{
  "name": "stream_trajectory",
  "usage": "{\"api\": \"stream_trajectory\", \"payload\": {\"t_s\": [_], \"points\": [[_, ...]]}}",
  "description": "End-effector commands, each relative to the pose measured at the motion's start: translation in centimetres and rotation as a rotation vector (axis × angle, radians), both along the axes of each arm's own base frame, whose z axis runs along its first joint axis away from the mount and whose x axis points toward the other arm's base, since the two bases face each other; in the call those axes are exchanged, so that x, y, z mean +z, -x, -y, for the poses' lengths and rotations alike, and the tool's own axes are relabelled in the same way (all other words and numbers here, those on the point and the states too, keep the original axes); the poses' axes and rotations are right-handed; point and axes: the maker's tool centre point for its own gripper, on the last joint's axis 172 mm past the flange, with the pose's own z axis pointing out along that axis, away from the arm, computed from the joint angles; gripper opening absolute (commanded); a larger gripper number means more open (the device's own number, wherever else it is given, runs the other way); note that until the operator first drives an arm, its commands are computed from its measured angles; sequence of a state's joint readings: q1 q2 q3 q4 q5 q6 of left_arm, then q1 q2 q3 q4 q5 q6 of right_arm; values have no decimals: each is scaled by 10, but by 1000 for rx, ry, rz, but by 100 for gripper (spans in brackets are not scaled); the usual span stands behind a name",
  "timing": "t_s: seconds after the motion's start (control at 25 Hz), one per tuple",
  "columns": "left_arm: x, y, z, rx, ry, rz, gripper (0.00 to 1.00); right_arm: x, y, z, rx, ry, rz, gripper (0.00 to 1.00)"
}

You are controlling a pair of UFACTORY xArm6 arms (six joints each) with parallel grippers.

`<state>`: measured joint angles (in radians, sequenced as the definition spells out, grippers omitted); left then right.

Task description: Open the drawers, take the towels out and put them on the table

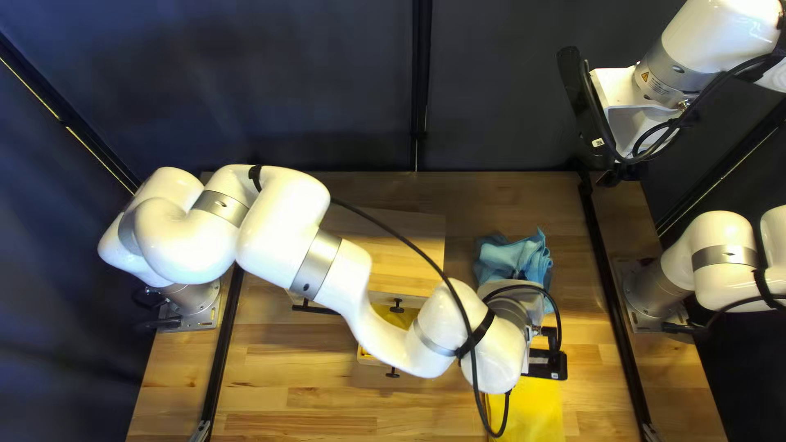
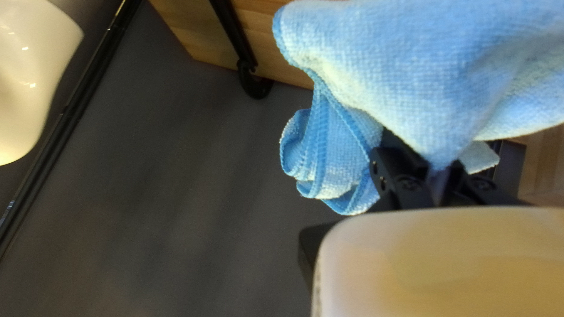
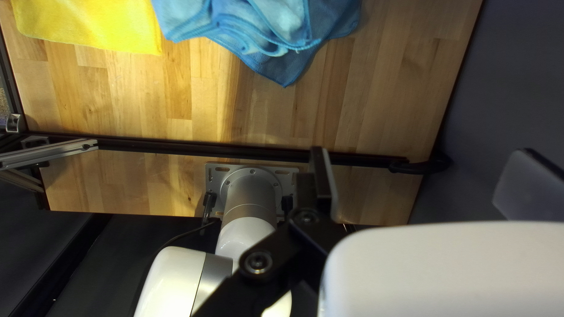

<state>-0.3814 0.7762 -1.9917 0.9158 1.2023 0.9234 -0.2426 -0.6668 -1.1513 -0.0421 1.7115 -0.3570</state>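
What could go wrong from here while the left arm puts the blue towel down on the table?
1. The blue towel drapes over the left gripper, which is shut on it; on release the cloth may cling to it instead of dropping.
2. The yellow towel lies on the table beside that gripper; the blue one may land on it, or the wrist may drag it.

A blue towel (image 3: 264, 26) lies beside a yellow towel (image 3: 88, 22)

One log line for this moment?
left gripper: shut on blue towel | right gripper: open, empty, raised | yellow towel: on table, near edge
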Motion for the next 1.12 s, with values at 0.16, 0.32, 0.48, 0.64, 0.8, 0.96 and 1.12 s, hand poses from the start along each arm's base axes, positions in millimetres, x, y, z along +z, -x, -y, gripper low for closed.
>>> {"api": "stream_trajectory", "payload": {"t_s": [0.16, 0.32, 0.48, 0.64, 0.8, 0.96, 1.12], "points": [[-19, -8, -9, 16, 28, -11, 0, 0, 0, 0, 0, 0, 0, 100], [-32, -12, -11, 23, 48, -34, 0, 0, 0, 0, 0, 0, 0, 100], [-43, -15, -12, 25, 66, -53, 0, 0, 0, 0, 0, 0, 0, 100], [-53, -17, -14, 19, 84, -71, 0, 0, 0, 0, 0, 0, 0, 100], [-68, -20, -14, 10, 101, -100, 0, 0, 0, 0, 0, 0, 0, 100], [-78, -20, -17, 8, 113, -129, 0, 0, 0, 0, 0, 0, 0, 100], [-92, -19, -19, -2, 139, -167, 1, 0, 0, 0, 0, 0, 0, 100]]}}
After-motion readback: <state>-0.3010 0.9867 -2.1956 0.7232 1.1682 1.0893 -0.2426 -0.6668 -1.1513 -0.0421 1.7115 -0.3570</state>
